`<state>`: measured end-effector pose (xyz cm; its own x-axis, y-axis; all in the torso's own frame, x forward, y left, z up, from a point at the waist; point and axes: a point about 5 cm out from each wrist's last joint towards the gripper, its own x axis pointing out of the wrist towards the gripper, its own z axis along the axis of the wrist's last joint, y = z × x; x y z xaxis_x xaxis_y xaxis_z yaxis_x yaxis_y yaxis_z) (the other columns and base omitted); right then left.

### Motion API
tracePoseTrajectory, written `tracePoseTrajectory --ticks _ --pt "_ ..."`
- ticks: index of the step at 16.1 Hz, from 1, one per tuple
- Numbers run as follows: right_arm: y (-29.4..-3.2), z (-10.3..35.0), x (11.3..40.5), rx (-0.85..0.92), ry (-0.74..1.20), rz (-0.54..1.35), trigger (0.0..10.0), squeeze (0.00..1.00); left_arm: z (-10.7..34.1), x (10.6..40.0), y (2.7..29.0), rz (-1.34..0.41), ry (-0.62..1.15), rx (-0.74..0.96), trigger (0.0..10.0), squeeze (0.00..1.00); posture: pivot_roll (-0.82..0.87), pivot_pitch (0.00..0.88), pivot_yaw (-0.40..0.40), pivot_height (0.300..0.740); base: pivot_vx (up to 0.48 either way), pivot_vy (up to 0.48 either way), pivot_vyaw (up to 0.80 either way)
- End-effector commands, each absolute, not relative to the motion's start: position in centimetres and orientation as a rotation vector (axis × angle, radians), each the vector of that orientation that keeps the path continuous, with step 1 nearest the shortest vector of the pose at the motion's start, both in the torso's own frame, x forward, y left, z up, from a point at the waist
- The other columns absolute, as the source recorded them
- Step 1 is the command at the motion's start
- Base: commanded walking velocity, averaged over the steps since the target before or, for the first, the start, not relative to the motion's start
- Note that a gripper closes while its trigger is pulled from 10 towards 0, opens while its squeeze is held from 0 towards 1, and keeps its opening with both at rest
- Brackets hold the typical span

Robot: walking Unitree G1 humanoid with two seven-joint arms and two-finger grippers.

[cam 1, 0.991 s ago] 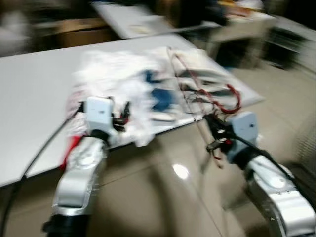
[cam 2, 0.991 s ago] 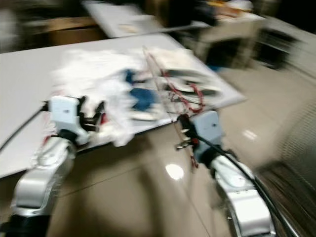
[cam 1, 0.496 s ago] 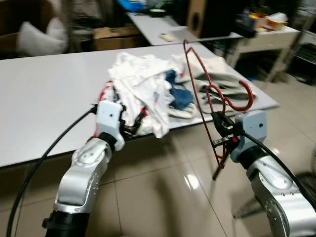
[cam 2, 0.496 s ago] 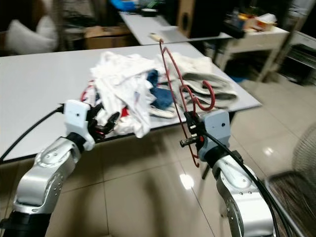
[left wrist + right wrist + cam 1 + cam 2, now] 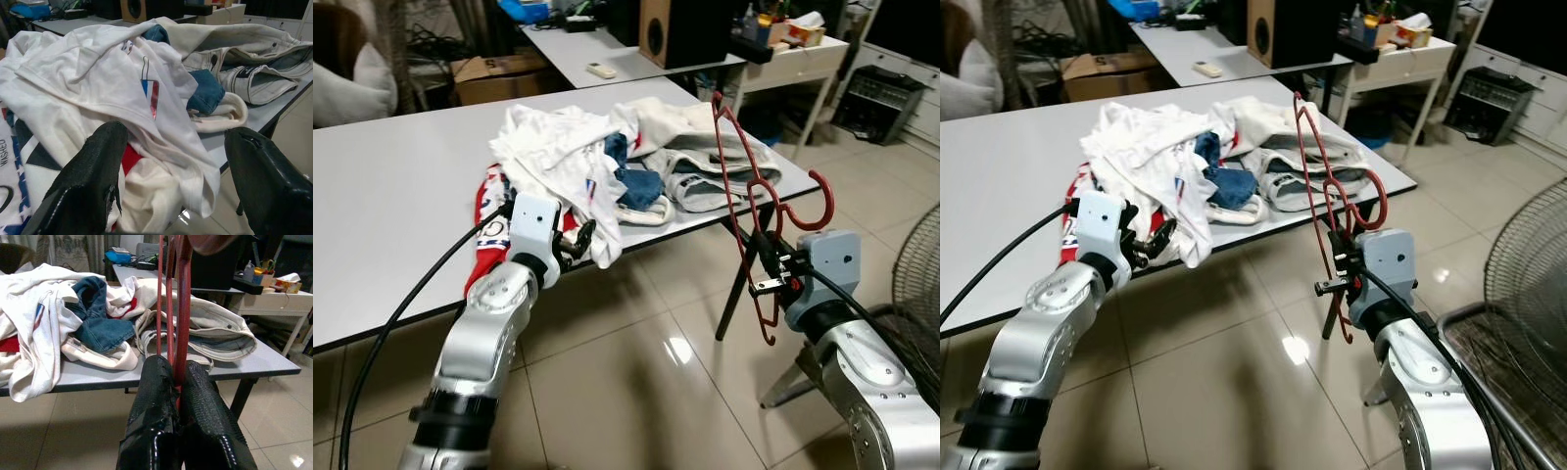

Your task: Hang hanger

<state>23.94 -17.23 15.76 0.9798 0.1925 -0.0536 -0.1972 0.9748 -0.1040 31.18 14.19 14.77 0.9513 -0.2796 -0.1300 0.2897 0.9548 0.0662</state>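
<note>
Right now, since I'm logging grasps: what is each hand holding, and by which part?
The right hand clamps the red hanger by its shoulder, beside the hook. The left hand is open, holding nothing.

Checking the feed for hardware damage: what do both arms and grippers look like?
Both arms are silver metal with black joint rings. Each wrist carries a pale grey-white camera block fed by a black cable. The left gripper and right gripper each have two long black textured fingers.

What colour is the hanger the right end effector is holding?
Red; the hanger shows best in the left eye view, clamped in the right end effector.
</note>
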Motion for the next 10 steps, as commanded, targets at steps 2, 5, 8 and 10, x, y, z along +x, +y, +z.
tracePoseTrajectory --ticks 2,5,8,10 --pt "-17.3 15.9 24.1 -0.132 0.038 0.200 10.0 0.00 14.9 31.8 14.0 -0.286 0.111 0.049 10.0 0.00 -0.14 0.006 0.032 0.740 0.000 0.000 0.00" --pt "-17.1 16.0 24.3 -0.133 0.030 0.211 10.0 0.00 14.2 32.7 13.8 -0.265 0.133 0.045 10.0 0.00 -0.15 0.007 0.025 0.740 0.000 0.000 0.00" --pt "-17.0 16.2 24.4 -0.137 0.021 0.225 10.0 0.00 13.6 34.4 14.1 -0.210 0.167 -0.043 10.0 0.00 -0.15 0.011 0.017 0.740 0.000 0.000 0.00" --pt "-17.0 16.3 24.4 -0.142 0.019 0.229 10.0 0.00 13.5 34.9 13.9 -0.233 0.182 -0.109 10.0 0.00 -0.16 0.014 0.016 0.740 0.000 0.000 0.00"
